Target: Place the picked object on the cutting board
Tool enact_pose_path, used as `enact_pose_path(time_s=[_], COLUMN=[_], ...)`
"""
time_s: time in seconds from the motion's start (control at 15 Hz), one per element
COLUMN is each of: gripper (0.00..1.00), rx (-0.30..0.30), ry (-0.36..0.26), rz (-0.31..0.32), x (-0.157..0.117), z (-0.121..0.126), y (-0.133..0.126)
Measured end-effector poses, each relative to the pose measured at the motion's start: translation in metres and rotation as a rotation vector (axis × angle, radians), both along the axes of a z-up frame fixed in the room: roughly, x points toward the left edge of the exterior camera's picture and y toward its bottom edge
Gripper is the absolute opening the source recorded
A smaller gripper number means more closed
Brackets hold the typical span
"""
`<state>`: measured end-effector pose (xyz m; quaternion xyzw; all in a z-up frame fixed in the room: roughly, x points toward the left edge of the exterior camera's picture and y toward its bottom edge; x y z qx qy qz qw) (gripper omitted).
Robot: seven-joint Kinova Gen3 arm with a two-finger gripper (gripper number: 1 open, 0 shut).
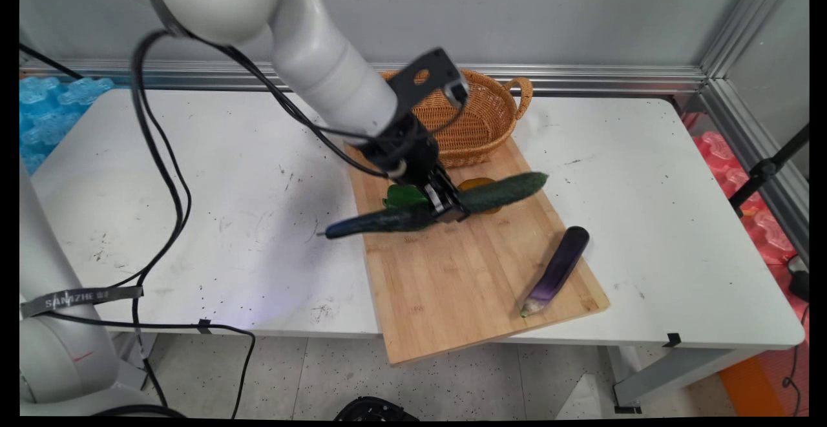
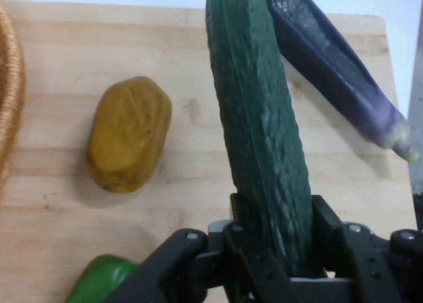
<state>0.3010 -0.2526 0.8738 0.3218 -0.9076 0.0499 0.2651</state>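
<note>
Dark green cucumber was clamped mid-length in the tool, lifted over the bamboo cutting board; potato, green pepper just beneath, eggplant beyond.

The cutting board lies on the worktop, the basket at its 12 o'clock end. The tool holds the cucumber above the board's far half, over the potato and pepper. The eggplant lies at 4 o'clock.

A robot lab bench — bare white table, aluminium-framed wall panels, cables trailing.
</note>
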Motion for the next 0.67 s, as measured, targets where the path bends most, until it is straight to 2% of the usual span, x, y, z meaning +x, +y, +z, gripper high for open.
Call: enact_pose_path(time_s=[0.67], gripper=[0.00], rx=[0.041], ry=[-0.026], rz=[0.071], x=[-0.038], z=[-0.063], y=[-0.004])
